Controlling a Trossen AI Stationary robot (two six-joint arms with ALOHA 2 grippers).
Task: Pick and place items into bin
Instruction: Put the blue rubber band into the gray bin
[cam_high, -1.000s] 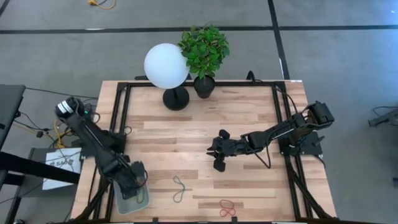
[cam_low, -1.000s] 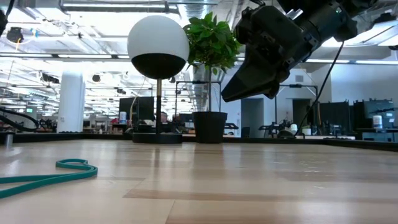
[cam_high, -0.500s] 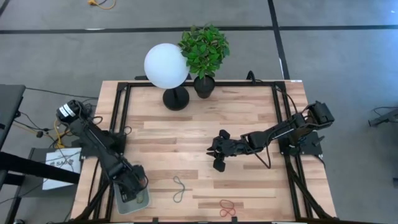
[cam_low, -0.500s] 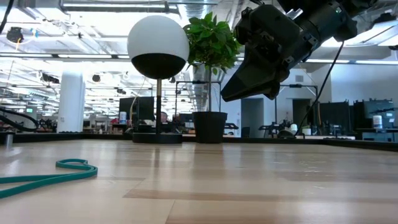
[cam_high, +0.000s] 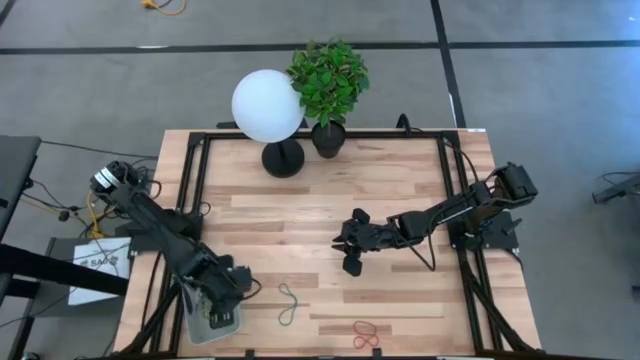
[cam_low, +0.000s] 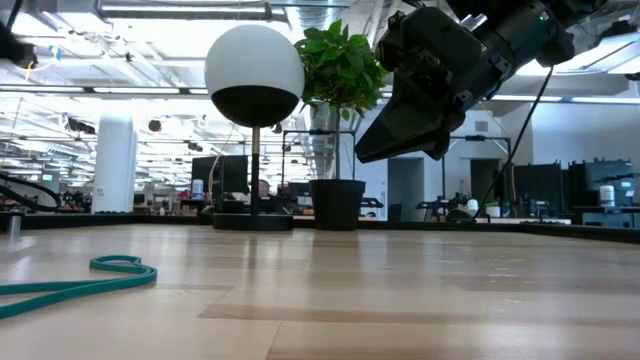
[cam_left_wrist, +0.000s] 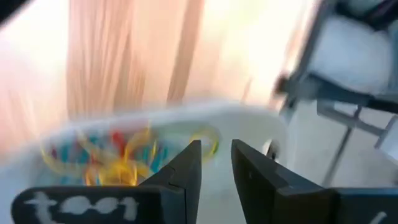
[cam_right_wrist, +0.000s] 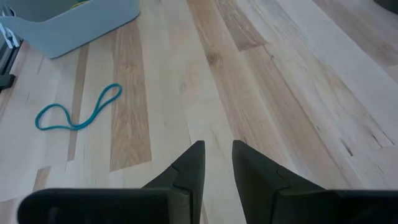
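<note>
The pale bin (cam_high: 193, 322) sits at the table's near left corner. In the left wrist view the bin (cam_left_wrist: 249, 118) holds several yellow, red and teal bands (cam_left_wrist: 118, 158). My left gripper (cam_high: 222, 312) hovers over it, partly open, with nothing between the fingers. A green band (cam_high: 288, 303) lies flat on the wood right of the bin; it also shows in the low view (cam_low: 80, 285) and in the right wrist view (cam_right_wrist: 78, 112). A red band (cam_high: 365, 333) lies near the table's near edge. My right gripper (cam_high: 345, 250) hangs partly open above the table's middle (cam_right_wrist: 217, 152).
A white globe lamp (cam_high: 267, 105) and a potted plant (cam_high: 328, 82) stand at the far edge. Black frame rails (cam_high: 196, 190) run along the table's sides. Bare wood lies between the two arms and around the green band.
My left arm has swung a little, carrying its gripper slightly toward the table's right above the bin; its wrist view is blurred by the motion. The right arm and the bands on the table have kept still.
</note>
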